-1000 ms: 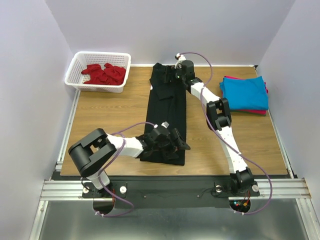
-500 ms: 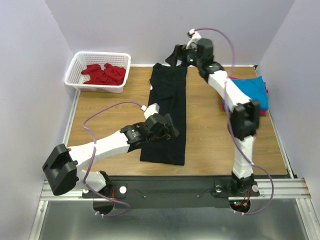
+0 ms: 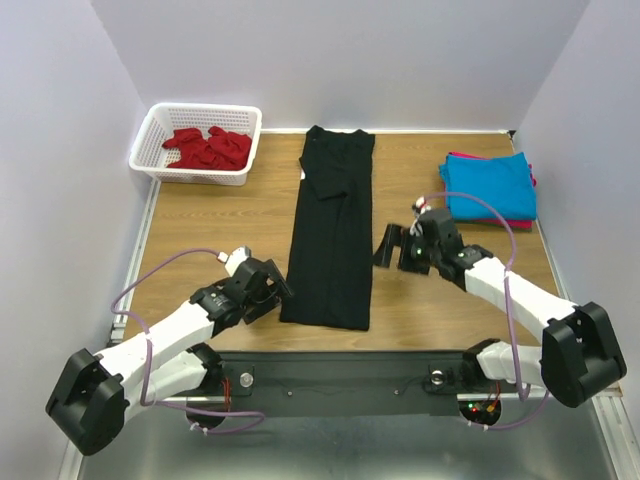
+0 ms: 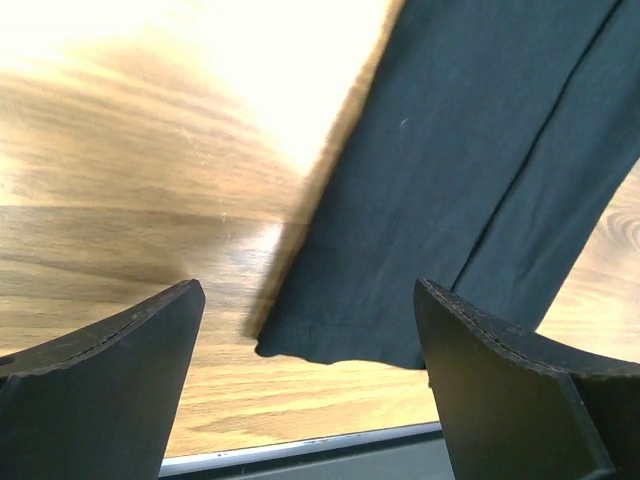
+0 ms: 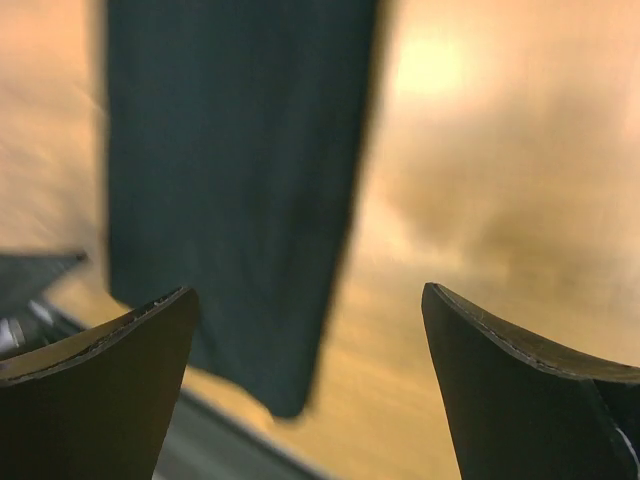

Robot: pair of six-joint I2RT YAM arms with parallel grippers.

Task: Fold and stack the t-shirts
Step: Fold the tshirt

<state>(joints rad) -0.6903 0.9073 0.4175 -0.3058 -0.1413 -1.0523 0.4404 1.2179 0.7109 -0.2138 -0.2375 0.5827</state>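
top external: black t-shirt [image 3: 330, 235] a long folded strip; left gripper [image 3: 279, 288], right gripper [image 3: 384, 245] spread.

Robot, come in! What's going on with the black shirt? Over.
Left gripper open, empty. Right gripper open, empty. Black shirt flat on table in a long strip. Nothing on it.

We are looking into a robot lab's test cell: plain pale walls [image 3: 340, 60] are closing in beyond the jaws, a wooden desk [image 3: 220, 230] is sitting under them on aluminium rails [image 3: 141, 230], and purple cables [image 3: 175, 259] are trailing behind them.
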